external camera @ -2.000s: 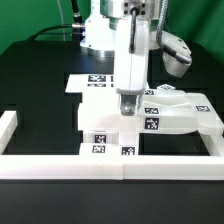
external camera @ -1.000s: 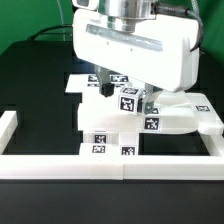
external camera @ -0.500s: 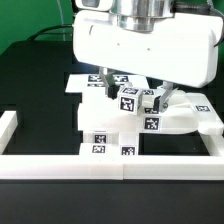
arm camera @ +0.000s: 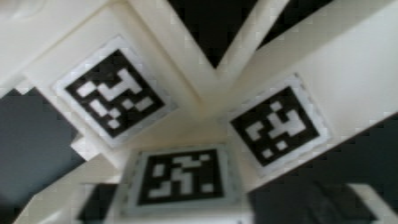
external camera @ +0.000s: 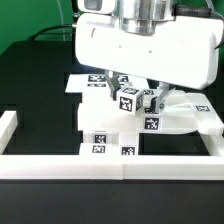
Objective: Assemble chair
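white chair parts hemmed by border rails; end effector grip unclear.

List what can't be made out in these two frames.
- Exterior view: the gripper body hides a small part of the marker board; whether the fingers touch the part is unclear.
- Wrist view: only close, blurred tagged faces; piece outlines cut by every edge, fingers not identifiable.
- Exterior view: arm cut off at top.
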`<state>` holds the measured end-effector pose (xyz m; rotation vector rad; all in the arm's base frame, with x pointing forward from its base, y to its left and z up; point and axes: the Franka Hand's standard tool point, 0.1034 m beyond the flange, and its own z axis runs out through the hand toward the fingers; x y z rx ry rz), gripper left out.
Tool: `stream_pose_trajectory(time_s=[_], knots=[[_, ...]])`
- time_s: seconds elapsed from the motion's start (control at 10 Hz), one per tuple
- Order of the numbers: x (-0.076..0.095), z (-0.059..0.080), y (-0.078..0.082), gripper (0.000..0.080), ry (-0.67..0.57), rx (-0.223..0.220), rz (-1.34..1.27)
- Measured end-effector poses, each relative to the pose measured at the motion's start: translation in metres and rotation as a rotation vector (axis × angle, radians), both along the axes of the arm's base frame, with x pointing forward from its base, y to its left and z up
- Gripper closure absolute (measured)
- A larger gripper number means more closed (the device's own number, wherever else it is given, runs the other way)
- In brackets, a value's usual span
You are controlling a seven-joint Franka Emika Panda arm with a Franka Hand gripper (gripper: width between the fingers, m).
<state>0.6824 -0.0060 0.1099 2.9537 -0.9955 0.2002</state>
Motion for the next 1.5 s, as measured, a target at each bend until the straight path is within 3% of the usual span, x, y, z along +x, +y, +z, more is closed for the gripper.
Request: stream_pose_trajectory(time_s=[0.1, 0.2, 0.4, 0.7, 1.5], knots=[[0.0, 0.0, -0.004, 0.0429, 0.001, 0.0, -0.005], [0.0, -0.001, -0.006, 0.0517, 0.001, 0.0, -0.008], [-0.001, -0.001, -0.014, 0.0517, 0.0, 0.0, -0.028], [-0.001, -0.001, -0.013, 0.0517, -0.002, 0.005, -0.063], [-0.003, -0.001, -0.016, 0.0515, -0.031, 0.09, -0.687]])
